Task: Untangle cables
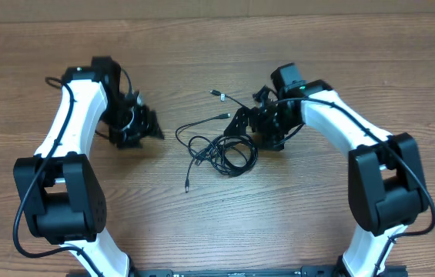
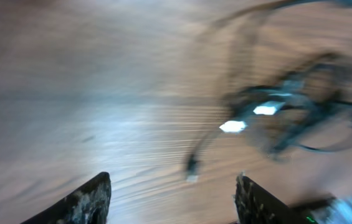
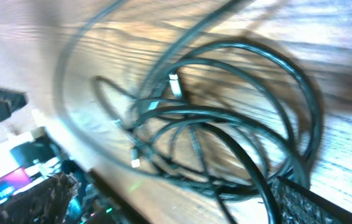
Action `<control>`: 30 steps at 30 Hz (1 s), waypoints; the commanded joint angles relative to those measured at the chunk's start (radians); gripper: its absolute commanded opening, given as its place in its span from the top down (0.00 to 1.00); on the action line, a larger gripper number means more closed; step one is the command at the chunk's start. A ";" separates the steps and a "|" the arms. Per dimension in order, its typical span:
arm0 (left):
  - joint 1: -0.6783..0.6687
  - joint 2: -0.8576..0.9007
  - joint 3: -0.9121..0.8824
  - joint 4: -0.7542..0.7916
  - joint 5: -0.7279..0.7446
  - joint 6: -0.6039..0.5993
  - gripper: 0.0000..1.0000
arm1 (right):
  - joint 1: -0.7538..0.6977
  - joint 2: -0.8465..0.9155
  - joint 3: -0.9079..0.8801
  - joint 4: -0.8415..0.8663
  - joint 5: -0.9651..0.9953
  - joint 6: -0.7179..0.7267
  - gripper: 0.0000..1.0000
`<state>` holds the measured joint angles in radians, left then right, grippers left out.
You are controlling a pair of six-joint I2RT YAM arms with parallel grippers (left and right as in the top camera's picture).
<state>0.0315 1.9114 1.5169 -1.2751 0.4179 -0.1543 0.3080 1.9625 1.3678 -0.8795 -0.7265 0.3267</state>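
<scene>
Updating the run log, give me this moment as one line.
cables: tangled heap | left jaws: open, empty | right jaws: open over cables

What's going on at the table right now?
A tangle of thin black cables lies in loops in the middle of the wooden table. The right gripper hangs just over the tangle with its jaws wide open, gripping nothing. The left gripper is open too, off to the side over bare wood, clear of the cords. Nothing is held, and the cables are not yet untangled.

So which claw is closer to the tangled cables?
Right. The right claw hangs at the right edge of the cables; the left claw is well off to their left.
</scene>
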 commanded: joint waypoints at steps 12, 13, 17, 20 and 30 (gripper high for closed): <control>-0.327 -0.021 -0.044 0.032 -0.057 -0.056 0.36 | -0.044 -0.036 -0.008 -0.172 0.254 -0.066 0.12; -0.347 -0.021 -0.057 0.041 -0.069 -0.074 0.36 | -0.044 -0.036 -0.016 -0.172 0.264 -0.066 0.15; -0.430 -0.021 -0.142 0.140 -0.085 -0.180 0.36 | -0.044 -0.036 -0.047 -0.161 0.270 -0.066 0.16; -0.465 -0.021 -0.200 0.224 -0.085 -0.237 0.37 | -0.044 -0.035 -0.061 -0.147 0.270 -0.066 0.17; -0.481 -0.021 -0.316 0.521 -0.088 -0.286 0.81 | -0.039 -0.035 -0.073 -0.123 0.256 -0.037 0.19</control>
<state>-0.4511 1.9087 1.2137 -0.7956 0.3389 -0.4217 0.2665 1.9511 1.3048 -1.0111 -0.4660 0.2684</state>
